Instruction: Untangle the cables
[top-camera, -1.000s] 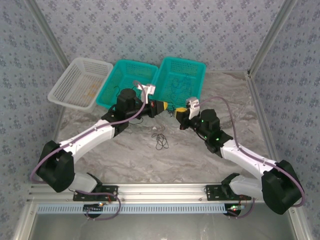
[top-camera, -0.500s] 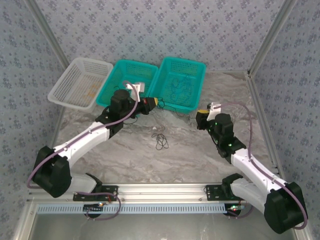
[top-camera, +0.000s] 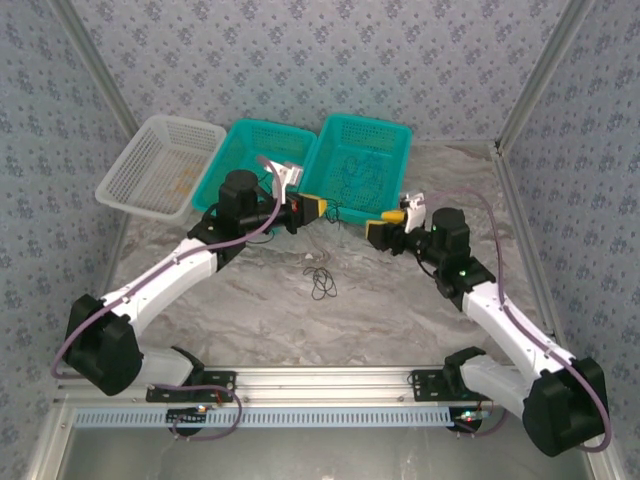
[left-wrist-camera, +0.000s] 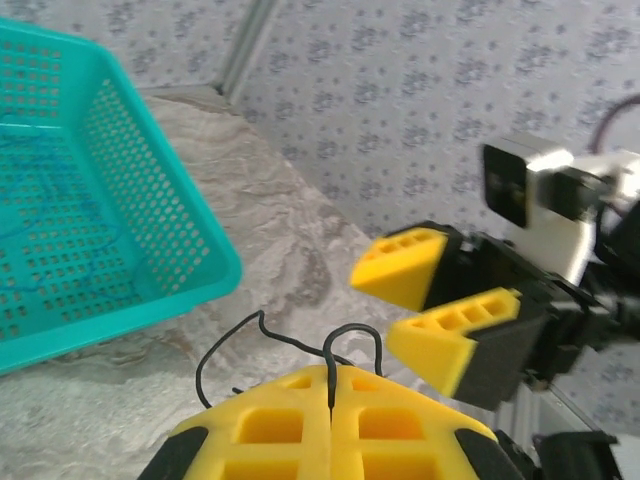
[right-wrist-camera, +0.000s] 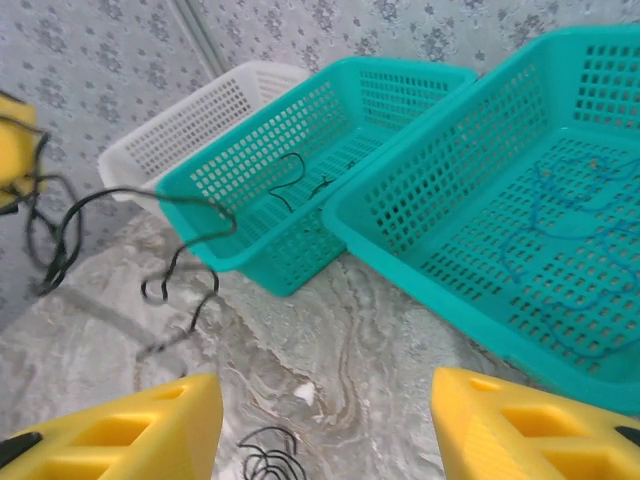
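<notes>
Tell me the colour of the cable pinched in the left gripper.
Black. The left wrist view shows the cable best, pinched in the shut left gripper.

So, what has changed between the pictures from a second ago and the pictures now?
The right gripper drew back to the right, away from the left gripper, and opened; it now holds nothing. The left gripper shifted slightly to the left and stayed shut on the black cable. The small loose black coil and the baskets did not move.
</notes>
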